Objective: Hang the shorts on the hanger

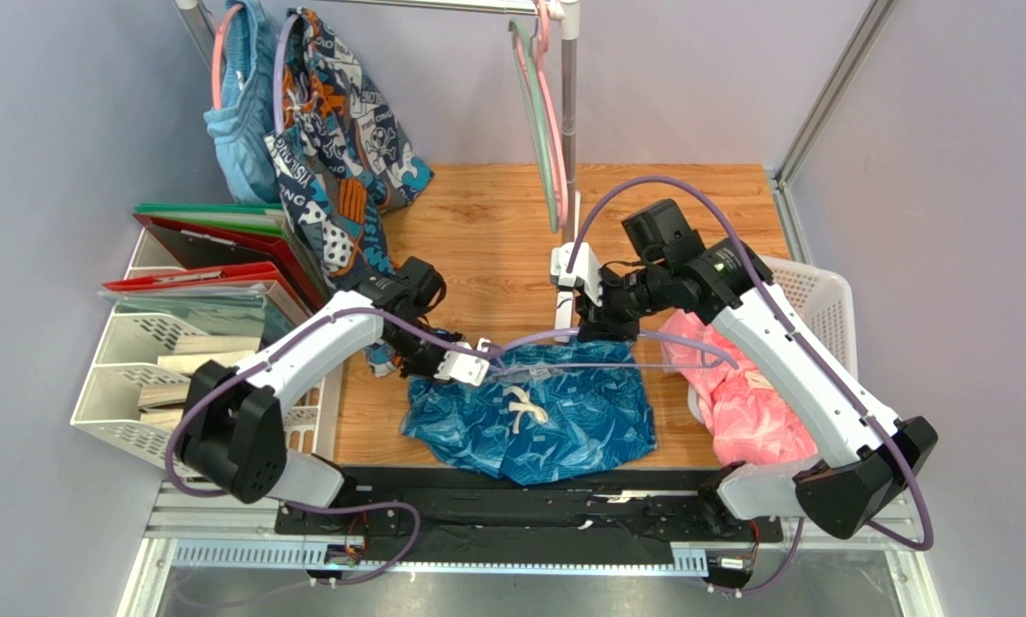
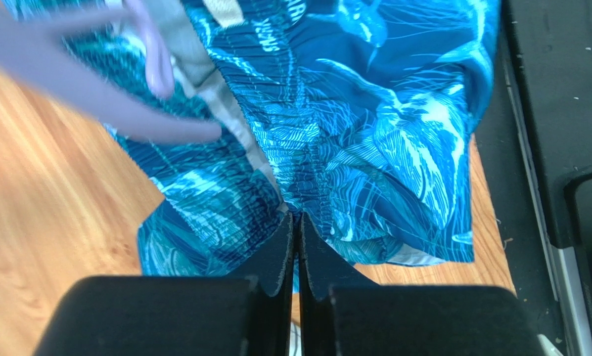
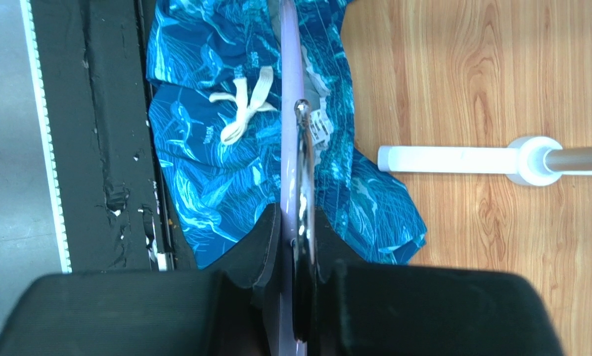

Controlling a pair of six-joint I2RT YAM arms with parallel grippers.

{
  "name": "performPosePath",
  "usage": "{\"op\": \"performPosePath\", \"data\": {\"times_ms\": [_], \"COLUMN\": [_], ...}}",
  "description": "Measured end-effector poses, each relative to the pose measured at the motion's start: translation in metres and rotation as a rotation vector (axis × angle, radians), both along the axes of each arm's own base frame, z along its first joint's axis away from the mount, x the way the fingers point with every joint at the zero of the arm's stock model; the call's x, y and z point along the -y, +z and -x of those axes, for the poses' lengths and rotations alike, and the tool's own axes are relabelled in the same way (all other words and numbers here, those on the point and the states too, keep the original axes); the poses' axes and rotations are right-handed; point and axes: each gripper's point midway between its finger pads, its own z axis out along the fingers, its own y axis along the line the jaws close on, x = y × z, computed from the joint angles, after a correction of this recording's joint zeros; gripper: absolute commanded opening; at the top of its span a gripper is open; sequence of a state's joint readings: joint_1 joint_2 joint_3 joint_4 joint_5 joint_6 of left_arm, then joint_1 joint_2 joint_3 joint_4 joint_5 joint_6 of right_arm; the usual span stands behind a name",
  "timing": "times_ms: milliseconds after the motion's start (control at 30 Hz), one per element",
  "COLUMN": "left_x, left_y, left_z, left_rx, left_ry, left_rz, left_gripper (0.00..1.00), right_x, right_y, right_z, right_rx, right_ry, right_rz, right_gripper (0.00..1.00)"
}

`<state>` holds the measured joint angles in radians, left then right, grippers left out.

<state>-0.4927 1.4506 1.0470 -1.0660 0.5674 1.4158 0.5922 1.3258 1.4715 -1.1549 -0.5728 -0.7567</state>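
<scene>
The shorts [image 1: 527, 414], dark blue-teal with a pale leafy print and a white drawstring [image 1: 526, 410], lie spread on the table's front edge. The lavender hanger [image 1: 634, 364] hangs just above their waistband, arms spread left and right. My left gripper [image 1: 477, 366] is shut on the waistband at its left end; the left wrist view shows the jaws [image 2: 297, 219] pinching the gathered fabric [image 2: 380, 126], the hanger [image 2: 154, 70] blurred nearby. My right gripper [image 1: 593, 312] is shut on the hanger's neck and silver hook [image 3: 304, 170], over the shorts [image 3: 202, 178].
A clothes rack pole [image 1: 566, 193] with a white foot [image 3: 455, 158] stands mid-table, carrying mint and pink hangers [image 1: 546, 109]. A navy cartoon garment [image 1: 338, 142] and light blue shorts [image 1: 237, 122] hang back left. File trays [image 1: 183, 341] stand left. A white basket [image 1: 824, 302] with a pink garment [image 1: 737, 392] stands right.
</scene>
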Motion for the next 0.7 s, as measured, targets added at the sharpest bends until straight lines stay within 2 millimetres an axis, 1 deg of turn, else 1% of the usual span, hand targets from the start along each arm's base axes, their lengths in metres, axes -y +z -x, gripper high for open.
{"op": "performPosePath", "data": {"times_ms": [167, 400, 567, 700], "left_x": [0.005, 0.008, 0.011, 0.015], "left_y": [0.018, 0.032, 0.041, 0.044], "left_z": [0.013, 0.042, 0.048, 0.052], "left_rx": [0.069, 0.189, 0.243, 0.266], "left_ry": [-0.074, -0.214, -0.266, -0.301], "left_rz": [0.032, 0.065, 0.082, 0.090], "left_gripper": [0.00, 0.00, 0.00, 0.00], "right_x": [-0.008, -0.017, -0.028, -0.039], "right_y": [0.003, -0.008, -0.018, -0.021], "right_z": [0.001, 0.006, 0.014, 0.015], "right_rx": [-0.018, -0.064, -0.085, -0.082], "right_ry": [0.031, 0.110, 0.188, 0.247], "right_rz": [-0.025, -0.026, -0.016, -0.019], "right_gripper": [0.00, 0.00, 0.00, 0.00]}}
